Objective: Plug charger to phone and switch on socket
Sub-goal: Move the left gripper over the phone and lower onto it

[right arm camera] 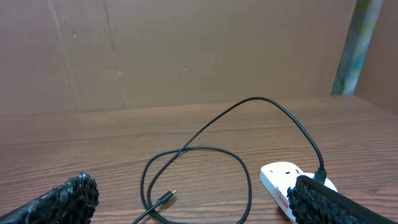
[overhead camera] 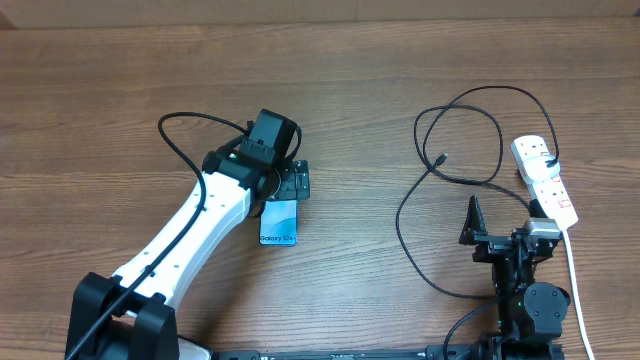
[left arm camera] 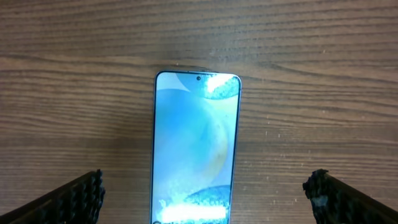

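Observation:
The phone (overhead camera: 279, 224) lies flat on the wooden table, blue-and-white screen up, partly under my left gripper (overhead camera: 287, 182). In the left wrist view the phone (left arm camera: 196, 143) lies between the two open fingers of the left gripper (left arm camera: 202, 202), which do not touch it. The black charger (overhead camera: 462, 140) loops on the table at the right, its plug tip (overhead camera: 440, 158) free. Its other end goes into the white socket (overhead camera: 546, 180). My right gripper (overhead camera: 505, 228) is open and empty, in front of the loops. In the right wrist view, the plug tip (right arm camera: 169, 196) and socket (right arm camera: 280, 180) lie ahead of the right gripper (right arm camera: 199, 210).
The socket's thick white cord (overhead camera: 575, 285) runs toward the table's front edge beside the right arm. The left arm's own black cable (overhead camera: 185, 135) arcs over the table behind it. A brown board wall (right arm camera: 186, 50) stands behind the table.

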`<action>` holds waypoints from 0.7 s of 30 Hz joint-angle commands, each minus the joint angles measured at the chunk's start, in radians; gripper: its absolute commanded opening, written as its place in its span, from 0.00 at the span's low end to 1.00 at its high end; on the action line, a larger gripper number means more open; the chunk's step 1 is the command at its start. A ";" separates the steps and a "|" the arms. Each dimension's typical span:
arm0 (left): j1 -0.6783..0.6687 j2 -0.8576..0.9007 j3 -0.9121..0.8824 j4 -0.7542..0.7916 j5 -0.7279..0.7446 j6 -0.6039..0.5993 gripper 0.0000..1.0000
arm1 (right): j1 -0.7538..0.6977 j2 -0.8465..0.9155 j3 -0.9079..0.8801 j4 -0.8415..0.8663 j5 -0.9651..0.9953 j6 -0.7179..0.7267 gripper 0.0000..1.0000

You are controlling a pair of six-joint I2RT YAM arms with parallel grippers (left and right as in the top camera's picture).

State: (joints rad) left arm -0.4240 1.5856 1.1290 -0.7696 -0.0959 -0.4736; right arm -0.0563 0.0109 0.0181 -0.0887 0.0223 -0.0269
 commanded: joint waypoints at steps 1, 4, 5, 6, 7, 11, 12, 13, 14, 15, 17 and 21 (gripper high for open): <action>-0.002 -0.002 -0.048 0.045 -0.048 -0.020 1.00 | 0.005 -0.007 -0.010 0.007 -0.006 -0.007 1.00; -0.002 0.002 -0.086 0.088 -0.071 -0.010 1.00 | 0.005 -0.007 -0.010 0.007 -0.006 -0.007 1.00; -0.002 0.005 -0.090 0.095 -0.071 0.003 1.00 | 0.005 -0.007 -0.010 0.007 -0.006 -0.007 1.00; -0.002 0.010 -0.090 0.100 -0.071 0.016 1.00 | 0.005 -0.007 -0.010 0.007 -0.006 -0.007 1.00; -0.002 0.014 -0.090 0.106 -0.068 0.033 1.00 | 0.005 -0.007 -0.010 0.007 -0.006 -0.007 1.00; -0.002 0.079 -0.090 0.116 -0.060 0.069 1.00 | 0.005 -0.007 -0.010 0.007 -0.006 -0.007 1.00; -0.002 0.091 -0.090 0.116 -0.055 0.069 1.00 | 0.005 -0.007 -0.010 0.007 -0.006 -0.007 1.00; -0.002 0.117 -0.090 0.117 -0.032 0.069 1.00 | 0.005 -0.007 -0.010 0.007 -0.006 -0.007 1.00; -0.002 0.145 -0.090 0.117 -0.003 0.069 1.00 | 0.005 -0.007 -0.010 0.007 -0.006 -0.007 1.00; -0.002 0.159 -0.090 0.117 0.014 0.070 1.00 | 0.005 -0.007 -0.010 0.007 -0.006 -0.007 1.00; -0.002 0.189 -0.090 0.117 0.044 0.069 1.00 | 0.005 -0.007 -0.010 0.007 -0.006 -0.007 1.00; -0.003 0.204 -0.090 0.116 0.045 0.070 1.00 | 0.005 -0.007 -0.010 0.007 -0.006 -0.007 1.00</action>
State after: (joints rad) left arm -0.4240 1.7790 1.0397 -0.6556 -0.0765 -0.4156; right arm -0.0563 0.0109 0.0181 -0.0883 0.0223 -0.0273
